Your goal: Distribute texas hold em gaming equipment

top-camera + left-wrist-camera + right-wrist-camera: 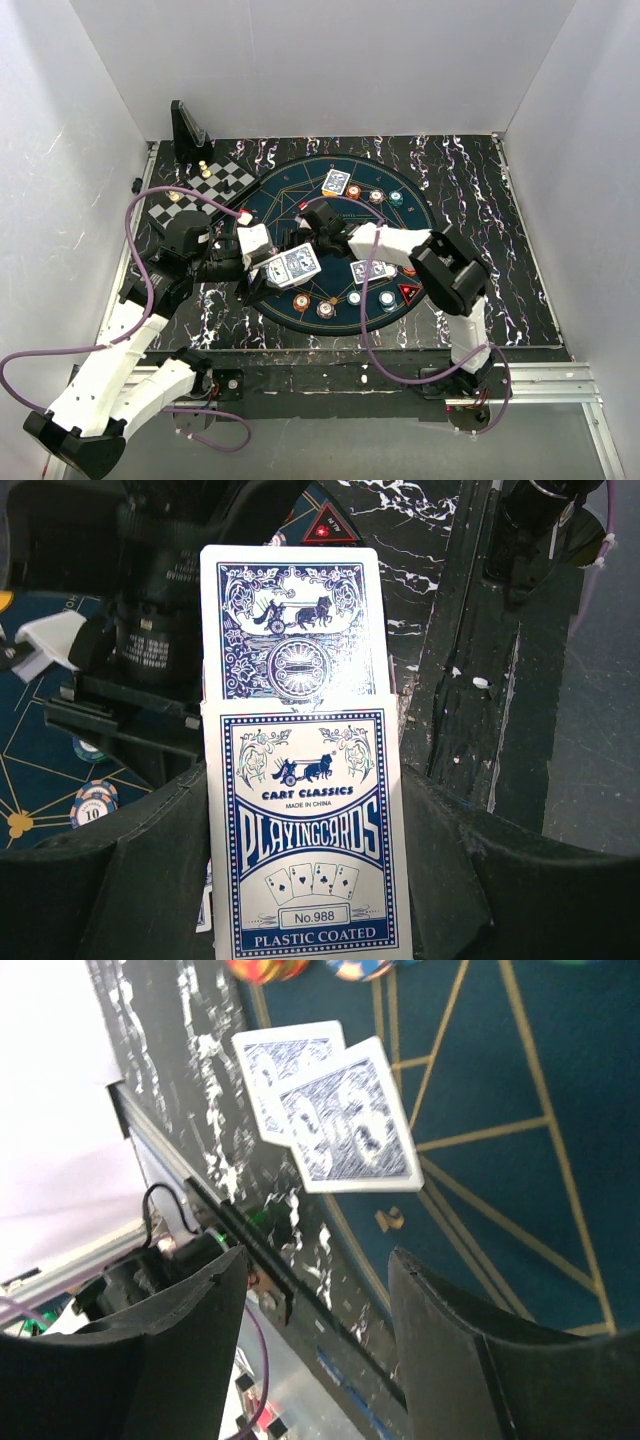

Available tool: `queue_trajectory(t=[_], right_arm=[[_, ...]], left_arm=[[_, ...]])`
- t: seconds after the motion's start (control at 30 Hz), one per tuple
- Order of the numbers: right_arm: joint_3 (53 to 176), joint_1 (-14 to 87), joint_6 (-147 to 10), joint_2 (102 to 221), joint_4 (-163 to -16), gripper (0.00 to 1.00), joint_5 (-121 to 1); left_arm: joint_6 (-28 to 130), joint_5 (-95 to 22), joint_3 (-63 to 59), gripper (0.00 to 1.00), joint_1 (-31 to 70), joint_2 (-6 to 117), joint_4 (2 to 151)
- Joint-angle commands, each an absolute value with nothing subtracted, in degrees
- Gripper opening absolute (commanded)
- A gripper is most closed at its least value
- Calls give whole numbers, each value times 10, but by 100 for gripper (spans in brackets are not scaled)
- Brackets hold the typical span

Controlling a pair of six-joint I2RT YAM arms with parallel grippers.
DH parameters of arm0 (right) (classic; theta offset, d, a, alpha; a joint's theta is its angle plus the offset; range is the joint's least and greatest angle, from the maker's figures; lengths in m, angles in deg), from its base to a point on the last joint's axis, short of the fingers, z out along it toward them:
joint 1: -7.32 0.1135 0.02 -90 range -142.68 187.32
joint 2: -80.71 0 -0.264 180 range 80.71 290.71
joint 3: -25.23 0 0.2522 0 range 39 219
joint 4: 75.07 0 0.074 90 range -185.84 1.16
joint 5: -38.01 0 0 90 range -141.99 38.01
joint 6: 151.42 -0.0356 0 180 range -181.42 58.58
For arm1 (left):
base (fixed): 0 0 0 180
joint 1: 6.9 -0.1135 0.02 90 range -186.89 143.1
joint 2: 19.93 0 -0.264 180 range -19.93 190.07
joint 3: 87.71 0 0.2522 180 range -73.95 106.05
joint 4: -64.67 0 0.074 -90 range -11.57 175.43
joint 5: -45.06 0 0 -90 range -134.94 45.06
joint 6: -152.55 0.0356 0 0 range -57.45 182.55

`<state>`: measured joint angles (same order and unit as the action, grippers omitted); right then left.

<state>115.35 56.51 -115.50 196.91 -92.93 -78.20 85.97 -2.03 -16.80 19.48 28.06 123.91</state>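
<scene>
Left jaws [305, 900] are pinching a blue-and-white pack [312, 830] by its two long edges, printed front facing the wrist camera. One blue-backed card [288, 620] pokes out of the pack's top at 12 o'clock, with nothing gripping it. From above, the jaws and pack sit over the mat [290, 195], at roughly 8 o'clock from its centre.

Right jaws [315, 1340] are spread wide, nothing between them. Straight ahead at 12 o'clock in that wrist view, two overlapped cards [345, 1120] lie face down right at the mat's rim, the far one partly out on the marbled worktop [175, 1045]. From above, these jaws are near the mat's centre, just beside the pack at its 1 o'clock.

Further out on the mat, seen from above:
- lone card [337, 182] face down at 12 o'clock
- far chips [376, 196] in a short row at 1 o'clock
- card pair [372, 270] at 4 o'clock, tucked against the right arm
- near chips [326, 309] strung along 6 o'clock
- red marker [409, 292], a triangle, at 5 o'clock near the rim

Off the mat at 10 o'clock there's a chessboard [215, 185] with a few small pieces on it, up against the mat's rim.
</scene>
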Motion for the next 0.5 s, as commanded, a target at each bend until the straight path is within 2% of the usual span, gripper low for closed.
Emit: queue_trajectory(t=[0.0, 0.13, 0.27, 0.47], right_arm=[[1125, 563, -1153, 1879, -931, 66, -809], [1084, 558, -1168, 1807, -928, 68, -826], [1045, 518, -1182, 1714, -930, 79, -832], [1003, 449, -1184, 1609, -966, 85, -826]], left_arm=[[861, -6, -154, 0, 196, 267, 1234], [861, -6, -153, 0, 196, 268, 1235], [861, -4, -152, 0, 196, 269, 1235], [862, -5, -152, 0, 197, 269, 1235]])
